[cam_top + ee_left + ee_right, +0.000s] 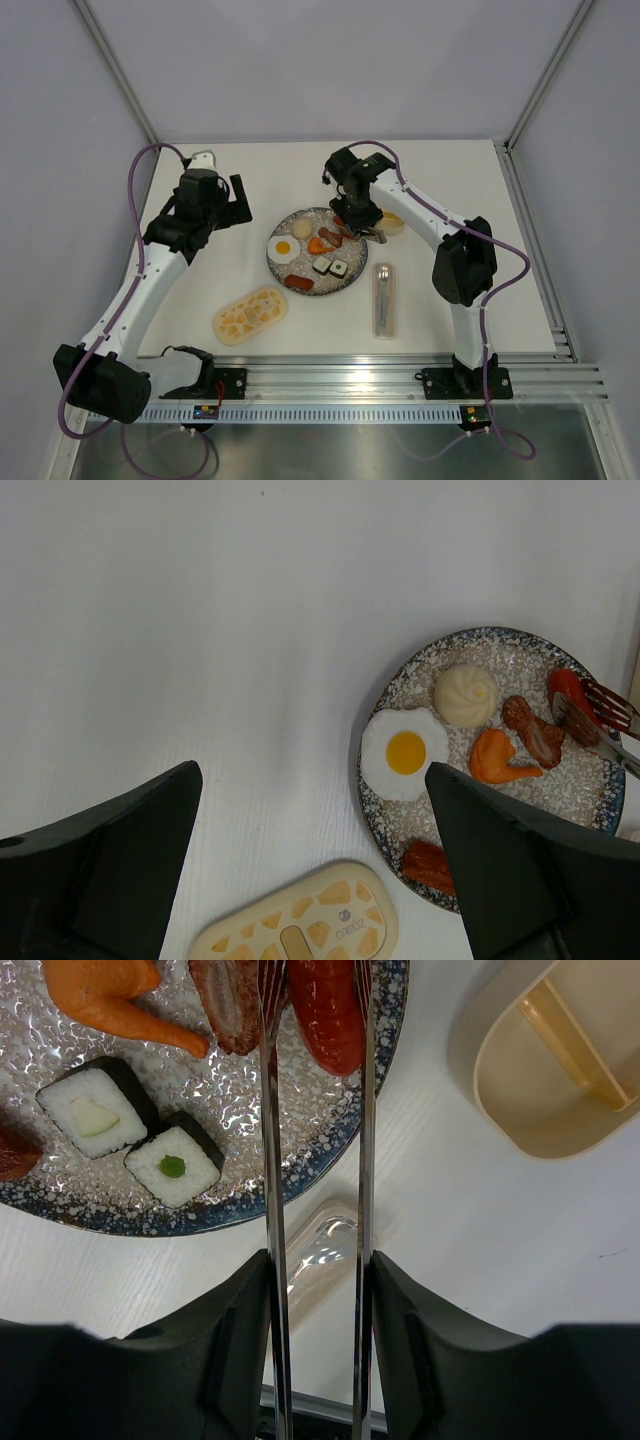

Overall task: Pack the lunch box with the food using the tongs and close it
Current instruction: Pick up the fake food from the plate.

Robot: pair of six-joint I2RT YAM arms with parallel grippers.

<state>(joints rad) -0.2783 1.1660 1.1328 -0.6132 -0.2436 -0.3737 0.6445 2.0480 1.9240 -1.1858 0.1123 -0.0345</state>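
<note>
Our right gripper (320, 1260) is closed on the tongs (272, 1160): its two fingers press from outside on the two thin silver arms, which are a little apart. The tips of the tongs reach over the speckled plate (250, 1110), and the red sausage (325, 1010) lies between them; whether they touch it, we cannot tell. On the same plate we see a brown sausage (225, 1000), the orange piece (110, 995), two sushi rolls (95, 1115), the fried egg (404, 752), the pale bun (466, 695) and one more red-brown piece (430, 865) at the rim. The lunch box (530, 1110) stands open on the desk (290, 175), just beside the plate on its right side, partly hidden under our right arm, with a divider inside. Its lid (250, 313) lies apart from it, on the desk at the near left of the plate. A clear cutlery case (384, 298) lies near the plate on the right. Our left gripper (312, 772) is wide open, holds nothing and hangs above the desk to the left of the plate.
</note>
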